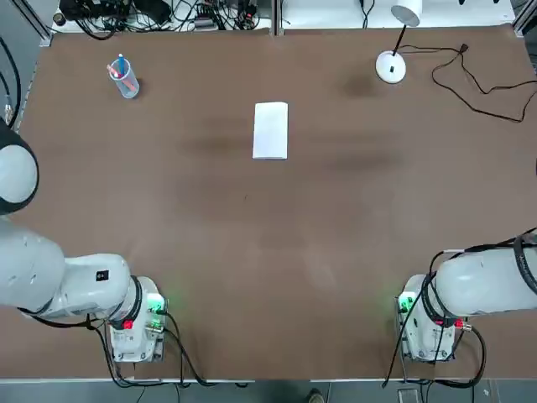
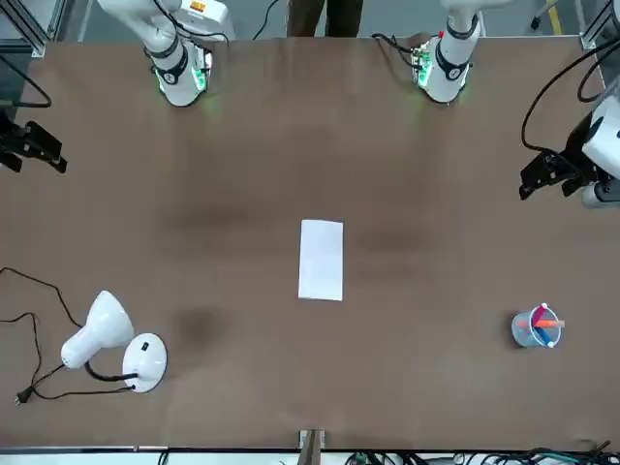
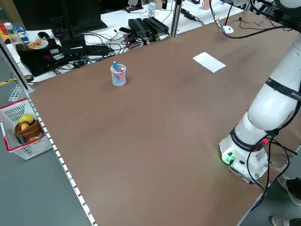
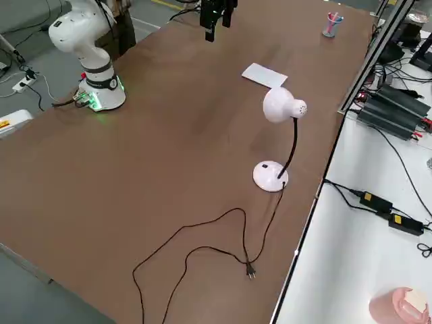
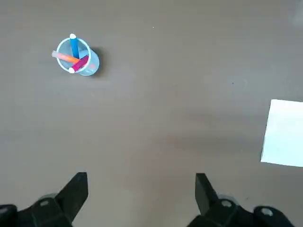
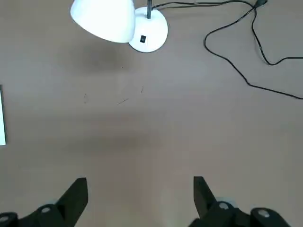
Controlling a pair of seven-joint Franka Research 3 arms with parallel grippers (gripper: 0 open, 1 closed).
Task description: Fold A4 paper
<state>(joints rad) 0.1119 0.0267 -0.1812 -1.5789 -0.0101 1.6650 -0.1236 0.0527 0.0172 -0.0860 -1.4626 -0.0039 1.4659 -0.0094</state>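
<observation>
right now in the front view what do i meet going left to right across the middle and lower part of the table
cord → lamp → paper → pen cup

The thin sheet (image 1: 270,131) looks like smooth, matt paper. The bench (image 1: 252,235) has a smooth brown surface with a faint sheen. The lamp (image 2: 100,329) looks like smooth white plastic; the cup (image 5: 88,64), translucent plastic.
</observation>
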